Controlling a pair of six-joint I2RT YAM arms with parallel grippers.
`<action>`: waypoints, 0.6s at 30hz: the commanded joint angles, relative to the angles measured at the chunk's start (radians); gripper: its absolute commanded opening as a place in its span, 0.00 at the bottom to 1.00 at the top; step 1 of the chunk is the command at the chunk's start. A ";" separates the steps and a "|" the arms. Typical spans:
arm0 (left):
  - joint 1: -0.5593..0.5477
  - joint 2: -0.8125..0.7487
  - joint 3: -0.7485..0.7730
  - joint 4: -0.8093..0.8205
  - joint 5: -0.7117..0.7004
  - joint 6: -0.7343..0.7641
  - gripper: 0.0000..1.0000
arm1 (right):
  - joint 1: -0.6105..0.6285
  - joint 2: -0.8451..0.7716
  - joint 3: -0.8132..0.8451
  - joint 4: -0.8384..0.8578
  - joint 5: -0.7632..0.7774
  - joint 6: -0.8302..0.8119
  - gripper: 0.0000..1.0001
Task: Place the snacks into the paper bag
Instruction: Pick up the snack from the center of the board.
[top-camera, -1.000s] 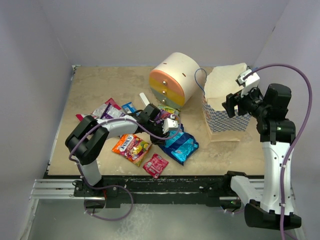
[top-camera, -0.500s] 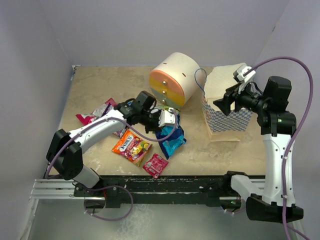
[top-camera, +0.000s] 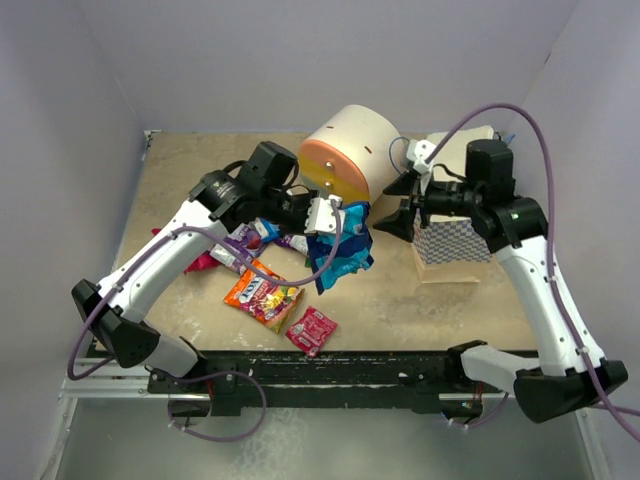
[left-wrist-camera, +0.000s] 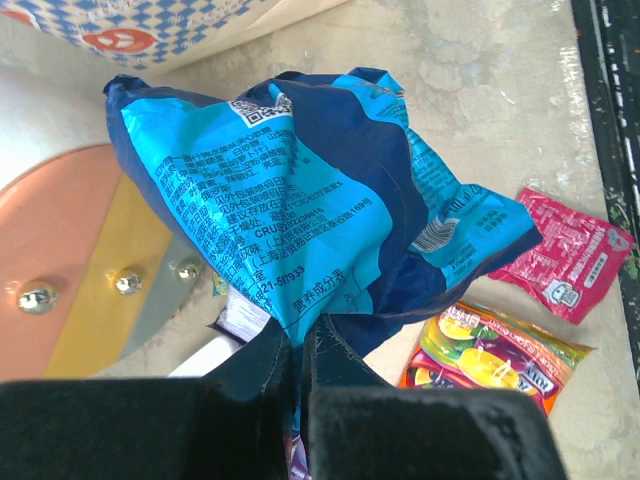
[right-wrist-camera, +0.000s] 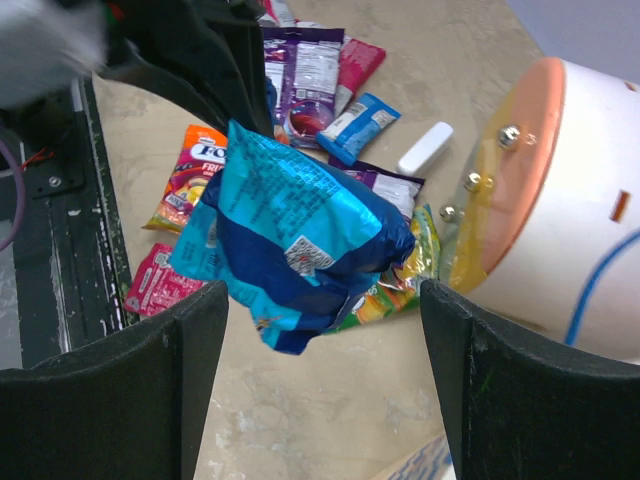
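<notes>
Tabletop (top-camera: 400, 300) of mottled beige, lavender walls (top-camera: 300, 60), blue snack packet (top-camera: 340, 250) aloft.

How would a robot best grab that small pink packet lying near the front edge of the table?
Probably from straight above. The pink packet lies flat on the table, with no raised part to take from the side. Best to straddle its narrower width and pinch inward, with the wrist turned to match its slanted lie.

Partial "FO…" on orange packet (right-wrist-camera: 188, 172); Chinese print, QR code on blue packet (left-wrist-camera: 300, 200).
</notes>
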 joint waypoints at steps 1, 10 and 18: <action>-0.001 -0.061 0.135 -0.064 0.123 0.141 0.00 | 0.080 0.057 0.047 0.074 -0.024 -0.038 0.80; -0.001 -0.085 0.166 -0.074 0.133 0.150 0.00 | 0.163 0.160 0.040 0.086 -0.097 -0.049 0.80; -0.001 -0.092 0.147 -0.003 0.070 0.106 0.00 | 0.170 0.167 -0.075 0.198 -0.233 0.068 0.73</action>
